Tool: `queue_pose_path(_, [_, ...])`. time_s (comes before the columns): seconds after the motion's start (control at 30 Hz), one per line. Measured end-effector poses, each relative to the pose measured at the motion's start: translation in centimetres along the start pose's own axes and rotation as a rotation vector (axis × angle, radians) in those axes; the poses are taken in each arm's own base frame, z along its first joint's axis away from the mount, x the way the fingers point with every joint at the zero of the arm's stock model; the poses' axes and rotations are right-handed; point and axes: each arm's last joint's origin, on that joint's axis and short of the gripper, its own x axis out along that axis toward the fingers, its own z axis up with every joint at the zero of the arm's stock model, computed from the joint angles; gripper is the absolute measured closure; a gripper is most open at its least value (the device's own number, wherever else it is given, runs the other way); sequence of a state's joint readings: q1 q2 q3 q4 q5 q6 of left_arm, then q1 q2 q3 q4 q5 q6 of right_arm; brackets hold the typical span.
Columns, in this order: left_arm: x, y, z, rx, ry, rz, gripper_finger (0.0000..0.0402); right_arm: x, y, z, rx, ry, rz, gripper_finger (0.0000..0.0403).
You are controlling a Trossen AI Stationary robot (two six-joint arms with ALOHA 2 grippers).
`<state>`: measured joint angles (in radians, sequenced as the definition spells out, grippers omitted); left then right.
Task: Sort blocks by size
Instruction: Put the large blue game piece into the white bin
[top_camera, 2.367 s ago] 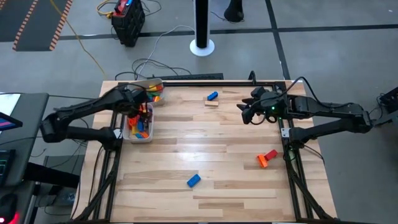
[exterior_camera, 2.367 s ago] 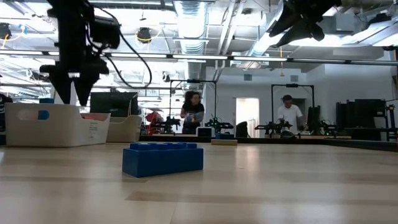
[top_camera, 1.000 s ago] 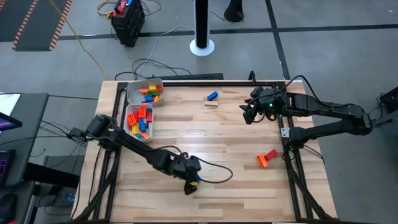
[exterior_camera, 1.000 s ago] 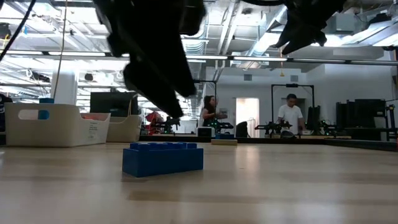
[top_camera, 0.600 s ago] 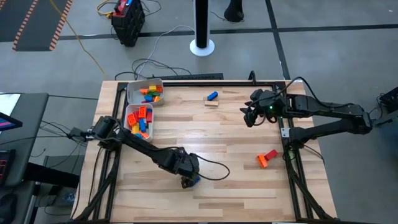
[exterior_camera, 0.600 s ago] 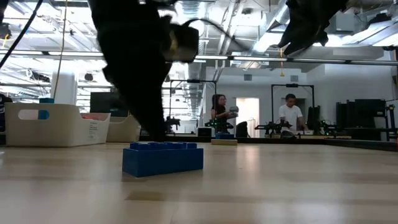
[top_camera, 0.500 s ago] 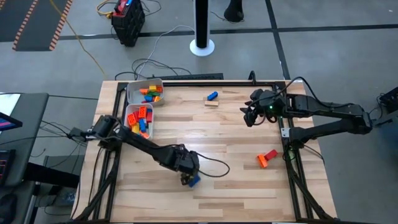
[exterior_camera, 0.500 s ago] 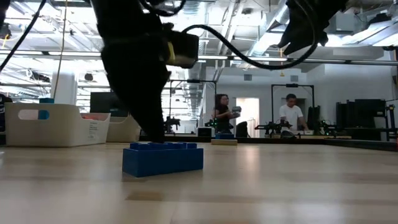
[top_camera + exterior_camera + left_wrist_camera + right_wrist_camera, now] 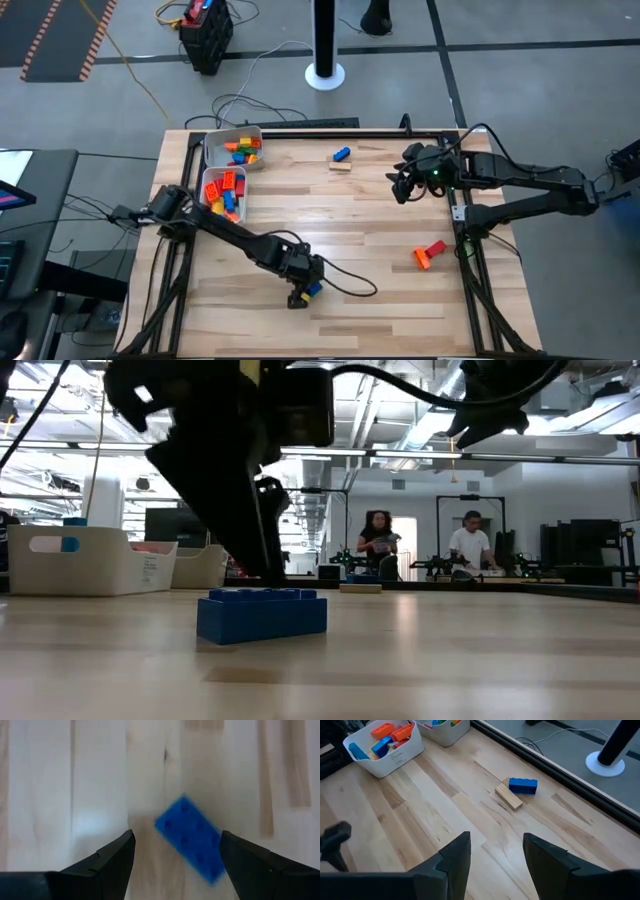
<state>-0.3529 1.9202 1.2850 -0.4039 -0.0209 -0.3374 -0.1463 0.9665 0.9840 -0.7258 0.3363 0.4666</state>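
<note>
Over blue block [image 9: 192, 838] w/ left end effector [image 9: 298, 296] spread to straddle it; right end effector [image 9: 496, 851] parted, empty, well apart.

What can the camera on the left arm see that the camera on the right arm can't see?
Only the left wrist view shows the long blue block lying slantwise on the bare wood, framed between the open fingers of the left hand.

Only the right wrist view shows the two white trays full of blocks, a short blue block touching a tan block, a black post's white base on the floor, and the open right hand.

Both show the wooden table and a pair of dark fingers.
</note>
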Motion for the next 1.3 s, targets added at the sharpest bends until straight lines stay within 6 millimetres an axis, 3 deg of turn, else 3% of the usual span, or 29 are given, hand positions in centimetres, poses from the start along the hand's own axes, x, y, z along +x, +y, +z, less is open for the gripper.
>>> queue_pose_path(0.23, [1.4,0.6,0.0,0.013,-0.003,0.058,0.0125,0.1,-0.2,0.1,0.013,-0.002,-0.011,0.0196])
queue_pose_path(0.4, [0.6,3.3,-0.7,-0.041,0.057,0.355,0.0125,0.1,-0.2,0.0,0.021,0.001,-0.011,0.0196])
queue_pose_path(0.6, [-2.5,7.2,-0.1,-0.135,0.089,0.468,0.0125,0.1,-0.1,0.2,0.035,-0.011,-0.005,0.0196])
queue_pose_path(0.73, [-5.5,8.4,0.8,-0.191,0.014,0.451,0.0125,0.1,-0.1,0.2,0.043,-0.014,-0.003,0.0196])
queue_pose_path(0.87, [-7.7,9.5,0.3,-0.419,0.047,0.427,0.0125,0.1,-0.1,0.2,0.045,-0.016,-0.002,0.0196])
queue_pose_path(1.07, [-7.1,10.6,-1.5,-0.673,0.159,0.366,0.0125,0.0,0.2,0.8,0.047,-0.073,0.026,0.0196])
queue_pose_path(1.3, [-4.6,10.6,-4.3,-0.786,0.199,0.303,0.0125,0.0,0.3,1.1,0.044,-0.1,0.039,0.0196])
